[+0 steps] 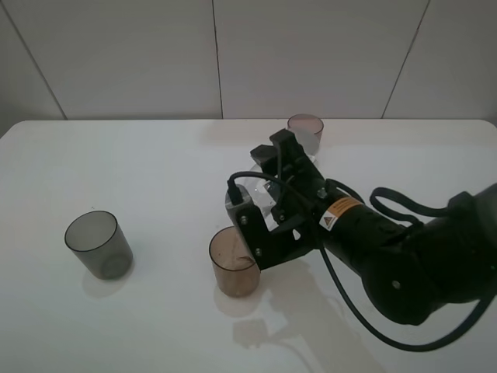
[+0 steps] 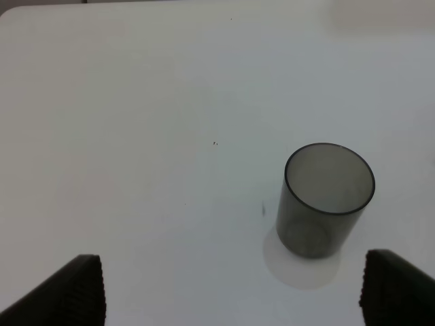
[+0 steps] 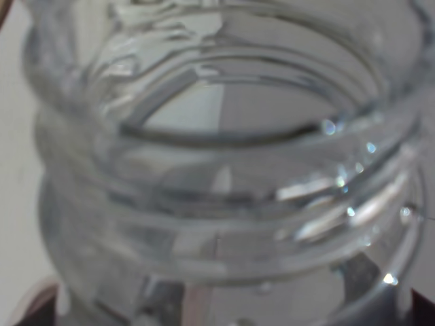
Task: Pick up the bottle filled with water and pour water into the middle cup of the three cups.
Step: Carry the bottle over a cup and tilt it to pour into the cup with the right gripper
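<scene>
My right gripper (image 1: 262, 203) is shut on the clear bottle (image 1: 260, 190) and holds it tilted just above and behind the brown-amber middle cup (image 1: 233, 264). The bottle's ribbed threaded neck (image 3: 224, 170) fills the right wrist view. I cannot tell whether water is flowing. The smoky grey cup (image 1: 99, 245) stands at the left and the mauve-pink cup (image 1: 305, 128) at the back, behind the gripper. My left gripper (image 2: 234, 265) is open and empty, with the grey cup (image 2: 325, 200) standing ahead of it, nearer its right finger (image 2: 397, 288).
The white table (image 1: 155, 171) runs back to a white tiled wall (image 1: 233, 54). The right arm's black body and cables (image 1: 404, 249) lie across the right front of the table. The left arm does not show in the exterior high view.
</scene>
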{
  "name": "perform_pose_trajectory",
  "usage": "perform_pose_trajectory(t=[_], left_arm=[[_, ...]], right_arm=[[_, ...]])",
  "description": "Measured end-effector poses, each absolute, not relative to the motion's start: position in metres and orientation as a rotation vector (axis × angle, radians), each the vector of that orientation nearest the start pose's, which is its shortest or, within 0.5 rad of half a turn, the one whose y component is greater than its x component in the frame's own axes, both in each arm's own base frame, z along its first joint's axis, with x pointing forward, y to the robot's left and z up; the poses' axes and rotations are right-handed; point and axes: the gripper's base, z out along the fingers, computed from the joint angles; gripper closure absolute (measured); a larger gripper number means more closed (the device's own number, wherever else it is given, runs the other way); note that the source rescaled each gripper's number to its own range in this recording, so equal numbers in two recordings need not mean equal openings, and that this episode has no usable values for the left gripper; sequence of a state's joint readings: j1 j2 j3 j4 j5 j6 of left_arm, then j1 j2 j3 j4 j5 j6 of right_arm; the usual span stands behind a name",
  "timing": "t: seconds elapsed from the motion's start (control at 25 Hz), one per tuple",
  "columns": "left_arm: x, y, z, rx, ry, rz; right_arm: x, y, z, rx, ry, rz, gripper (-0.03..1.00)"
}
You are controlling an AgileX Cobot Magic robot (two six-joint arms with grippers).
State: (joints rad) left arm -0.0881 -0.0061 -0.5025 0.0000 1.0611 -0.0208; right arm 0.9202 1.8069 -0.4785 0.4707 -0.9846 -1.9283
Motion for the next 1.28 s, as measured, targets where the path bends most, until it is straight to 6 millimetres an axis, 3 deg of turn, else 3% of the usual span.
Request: perform_pose_trajectory(t=[1.28], left_arm=[[-0.0061,0.0005,0.2779,0.068,2.036,-0.068]], right_arm=[[0.2021,0.2068,0.1382,-1.771,0.694,-0.968,0.97]])
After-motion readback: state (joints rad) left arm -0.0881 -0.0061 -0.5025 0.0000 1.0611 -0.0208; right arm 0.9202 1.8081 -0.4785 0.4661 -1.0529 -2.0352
